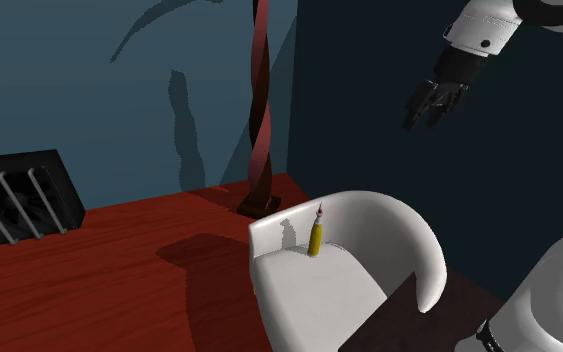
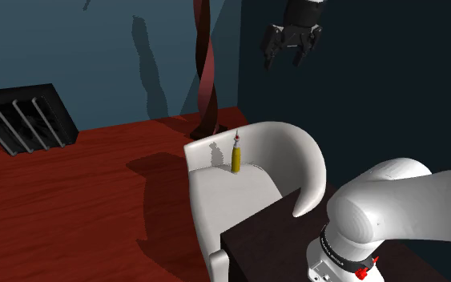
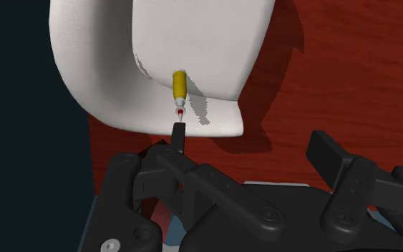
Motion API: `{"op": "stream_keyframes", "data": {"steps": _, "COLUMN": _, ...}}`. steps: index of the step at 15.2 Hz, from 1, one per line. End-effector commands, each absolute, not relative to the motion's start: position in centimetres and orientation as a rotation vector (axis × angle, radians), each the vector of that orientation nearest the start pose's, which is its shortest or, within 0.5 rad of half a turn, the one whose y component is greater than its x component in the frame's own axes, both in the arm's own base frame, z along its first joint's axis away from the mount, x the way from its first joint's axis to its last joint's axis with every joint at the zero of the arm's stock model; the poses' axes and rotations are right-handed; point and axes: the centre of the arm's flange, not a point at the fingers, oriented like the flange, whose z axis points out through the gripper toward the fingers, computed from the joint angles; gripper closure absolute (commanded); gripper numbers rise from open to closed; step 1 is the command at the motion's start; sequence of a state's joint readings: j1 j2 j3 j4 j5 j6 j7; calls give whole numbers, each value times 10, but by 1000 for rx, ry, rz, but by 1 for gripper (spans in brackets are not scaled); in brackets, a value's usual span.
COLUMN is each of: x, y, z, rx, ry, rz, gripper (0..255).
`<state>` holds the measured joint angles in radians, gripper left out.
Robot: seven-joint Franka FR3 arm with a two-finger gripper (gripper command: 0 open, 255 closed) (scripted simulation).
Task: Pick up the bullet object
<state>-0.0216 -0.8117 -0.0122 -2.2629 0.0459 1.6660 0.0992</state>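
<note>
The bullet (image 1: pixel 315 238) (image 2: pixel 235 157) (image 3: pixel 180 87) is a small yellow cylinder with a white neck and red tip. It stands upright on the seat of a white armchair (image 1: pixel 394 215) (image 2: pixel 295 144) (image 3: pixel 96 71), close to the backrest. My black gripper (image 1: pixel 427 112) (image 2: pixel 289 54) (image 3: pixel 250 136) hangs high above the chair, well clear of the bullet. Its fingers stand apart and open, with nothing between them. In the wrist view the bullet lies just beyond one fingertip (image 3: pixel 178 130).
A twisted red-brown column (image 1: pixel 262 110) (image 2: pixel 207 72) rises behind the chair against the blue wall. A black rack with pale bars (image 1: pixel 19 195) (image 2: pixel 27 116) sits on the red wooden floor (image 1: pixel 119 270). The dark stand (image 1: pixel 399 320) (image 2: pixel 263 240) abuts the chair.
</note>
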Motion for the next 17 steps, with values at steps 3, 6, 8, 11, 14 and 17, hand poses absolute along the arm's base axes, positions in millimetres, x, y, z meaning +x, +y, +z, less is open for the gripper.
{"op": "stream_keyframes", "data": {"steps": 3, "x": 318, "y": -10, "z": 629, "rx": -3057, "ry": 193, "rz": -340, "gripper": 0}}
{"op": "stream_keyframes", "data": {"steps": 6, "x": 335, "y": -14, "z": 594, "rx": -3059, "ry": 185, "rz": -360, "gripper": 0}}
{"op": "stream_keyframes", "data": {"steps": 8, "x": 346, "y": -17, "z": 570, "rx": -3060, "ry": 180, "rz": -373, "gripper": 0}}
{"op": "stream_keyframes", "data": {"steps": 11, "x": 364, "y": -21, "z": 535, "rx": -3062, "ry": 172, "rz": -392, "gripper": 0}}
{"op": "stream_keyframes", "data": {"steps": 14, "x": 381, "y": -25, "z": 501, "rx": -3063, "ry": 164, "rz": -412, "gripper": 0}}
{"op": "stream_keyframes", "data": {"steps": 17, "x": 399, "y": -29, "z": 467, "rx": -3064, "ry": 157, "rz": -432, "gripper": 0}}
